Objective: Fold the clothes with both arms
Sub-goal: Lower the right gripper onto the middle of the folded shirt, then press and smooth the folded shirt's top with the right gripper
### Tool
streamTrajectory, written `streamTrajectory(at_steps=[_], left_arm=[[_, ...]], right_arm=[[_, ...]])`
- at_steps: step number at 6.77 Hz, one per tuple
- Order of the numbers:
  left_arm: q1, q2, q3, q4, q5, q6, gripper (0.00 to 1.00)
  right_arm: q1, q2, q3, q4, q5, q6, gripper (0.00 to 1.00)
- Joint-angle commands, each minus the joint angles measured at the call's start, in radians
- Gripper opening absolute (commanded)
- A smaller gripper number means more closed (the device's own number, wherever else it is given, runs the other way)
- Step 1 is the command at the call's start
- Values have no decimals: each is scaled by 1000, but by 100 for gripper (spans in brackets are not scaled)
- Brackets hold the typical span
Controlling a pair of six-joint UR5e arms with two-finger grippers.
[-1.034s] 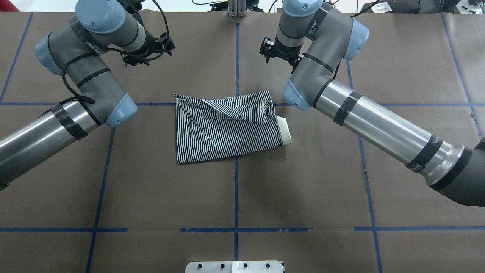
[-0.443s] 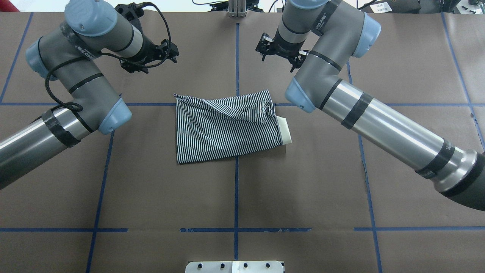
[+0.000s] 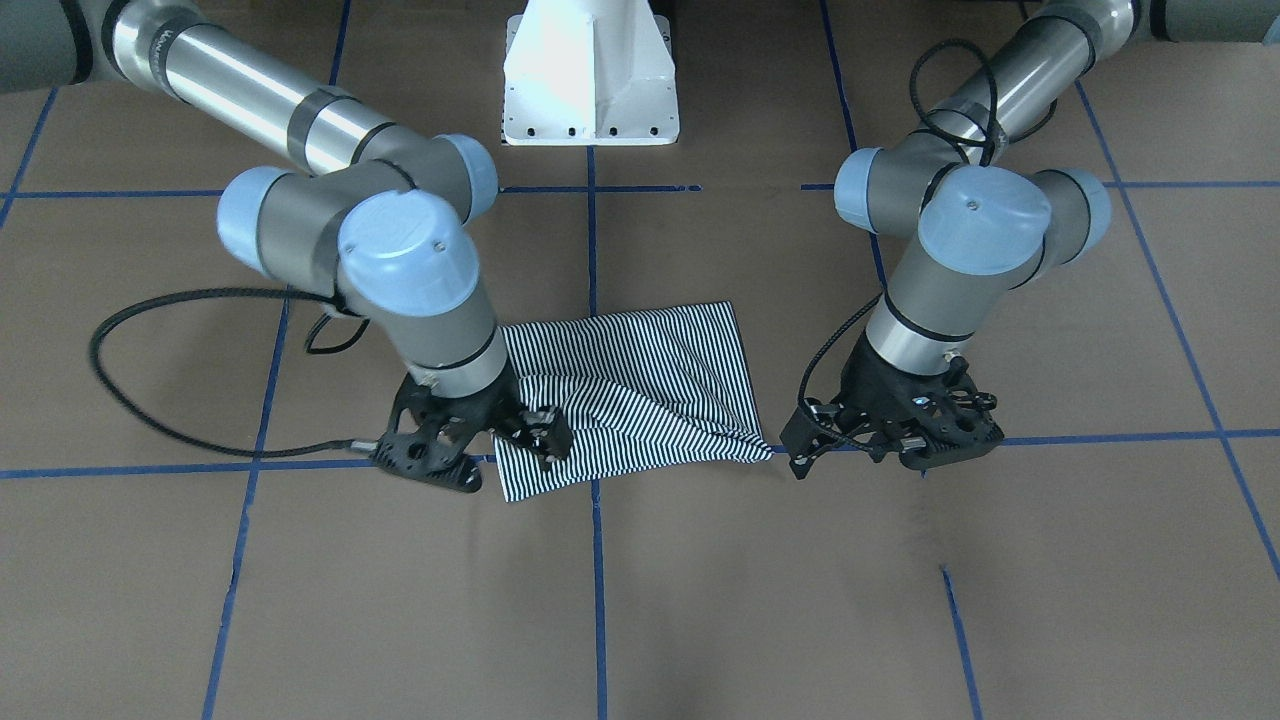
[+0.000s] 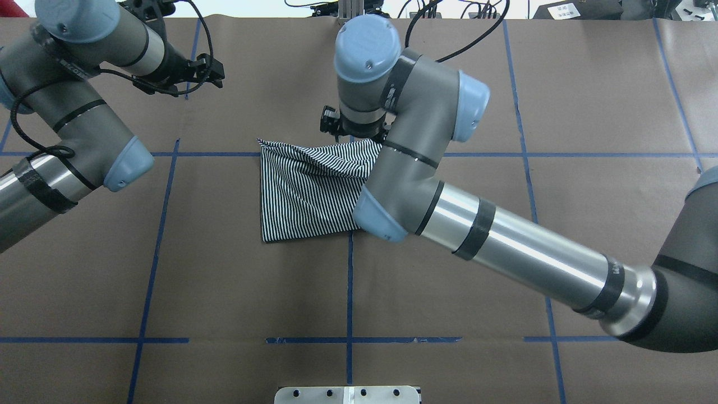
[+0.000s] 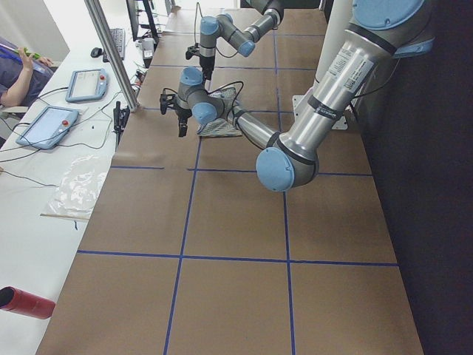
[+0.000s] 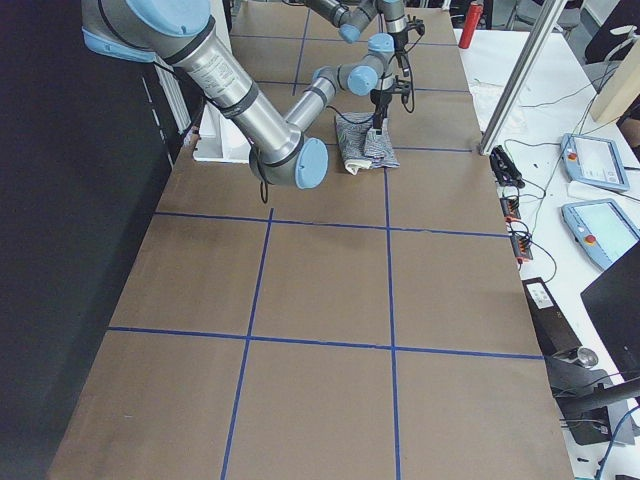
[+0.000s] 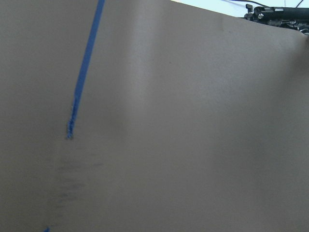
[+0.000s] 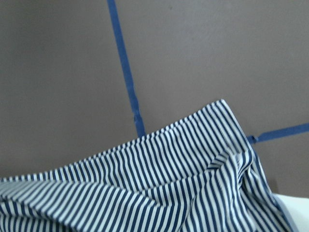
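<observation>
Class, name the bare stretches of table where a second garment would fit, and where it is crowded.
Bare: the table between the shirt and the white base plate. Crowded: the shirt's far edge, around the right gripper.

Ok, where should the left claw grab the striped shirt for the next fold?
Probably the pointed far corner of the shirt on the robot's left, flat by the tape line. Bring the left claw in low from outside; the right claw is at that edge's other end.

Brown table point(image 4: 224, 280) gridded with blue tape point(image 4: 349, 280); white bench point(image 5: 44, 185) alongside holds perhaps 2 tablets point(image 5: 87, 83).
</observation>
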Motion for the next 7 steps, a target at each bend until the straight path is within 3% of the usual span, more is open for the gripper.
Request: streamTrajectory(at_steps=[1,4,6,7], left_arm=[[-20,28,-6,0,-1,48,100],[-34,33,-6,1,-1,48,100],[-34,36,-3,1,-3,48,100],[-34,36,1,1,-3,48,100]], right_arm=[[-135,26,-47,-39,-168,-113,100],[-145,60,-143,-27,-184,-164,100],[-116,68,-250,123,-205,-209,100],[-84,81,-260,125,-204,-245,100]])
